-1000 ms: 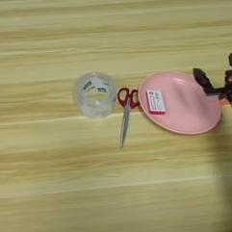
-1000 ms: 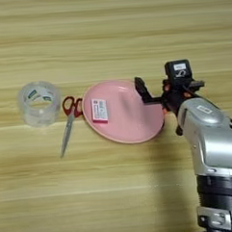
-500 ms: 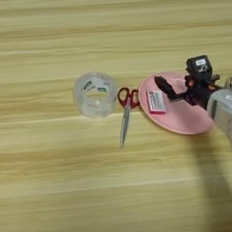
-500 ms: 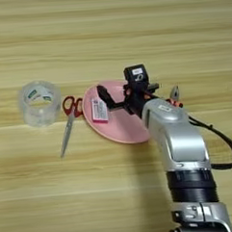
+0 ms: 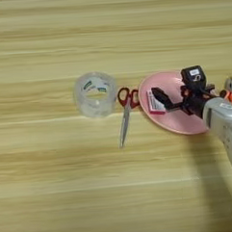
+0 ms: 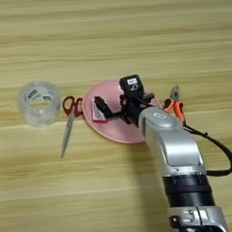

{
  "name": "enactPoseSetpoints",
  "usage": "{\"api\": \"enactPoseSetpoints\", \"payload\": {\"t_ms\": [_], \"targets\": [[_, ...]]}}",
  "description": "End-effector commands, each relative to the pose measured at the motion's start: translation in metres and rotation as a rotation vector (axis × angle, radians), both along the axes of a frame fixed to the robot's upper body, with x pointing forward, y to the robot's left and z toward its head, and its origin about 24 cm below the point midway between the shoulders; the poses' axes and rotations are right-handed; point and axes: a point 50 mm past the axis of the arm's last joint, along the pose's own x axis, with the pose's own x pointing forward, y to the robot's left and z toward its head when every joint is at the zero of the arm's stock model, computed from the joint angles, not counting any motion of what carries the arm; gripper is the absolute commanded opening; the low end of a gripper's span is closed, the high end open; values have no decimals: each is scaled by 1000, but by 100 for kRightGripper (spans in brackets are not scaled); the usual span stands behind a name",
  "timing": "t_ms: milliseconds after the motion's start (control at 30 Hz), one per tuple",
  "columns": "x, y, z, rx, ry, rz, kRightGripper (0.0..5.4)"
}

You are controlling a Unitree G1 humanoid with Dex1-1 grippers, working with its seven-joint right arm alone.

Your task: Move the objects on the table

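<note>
While the pincer (image 6: 102,109), wide open, hung over the pink oval plate (image 6: 116,132), the card (image 5: 156,105) there looked light, flimsy, best pinched by an edge.

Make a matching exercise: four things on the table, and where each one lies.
Things:
1. tape roll
2. scissors
3. card
4. pliers

Places:
A. on the pink plate
B. right of the plate
C. farthest left
D. between tape roll and plate

Pairs: 1-C, 2-D, 3-A, 4-B
</note>
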Motion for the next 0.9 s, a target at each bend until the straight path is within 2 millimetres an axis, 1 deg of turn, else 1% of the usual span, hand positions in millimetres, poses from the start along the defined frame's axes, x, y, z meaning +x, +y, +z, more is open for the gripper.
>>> {"api": "enactPoseSetpoints", "payload": {"t_ms": [33, 533, 600, 733, 900], "targets": [[9, 0, 22, -34, -106, 13, 538], [11, 12, 24, -18, -115, 57, 538], [11, 13, 23, -19, -110, 62, 538], [12, 12, 14, -25, -79, 60, 538], [13, 5, 7, -35, -56, 30, 538]]}}
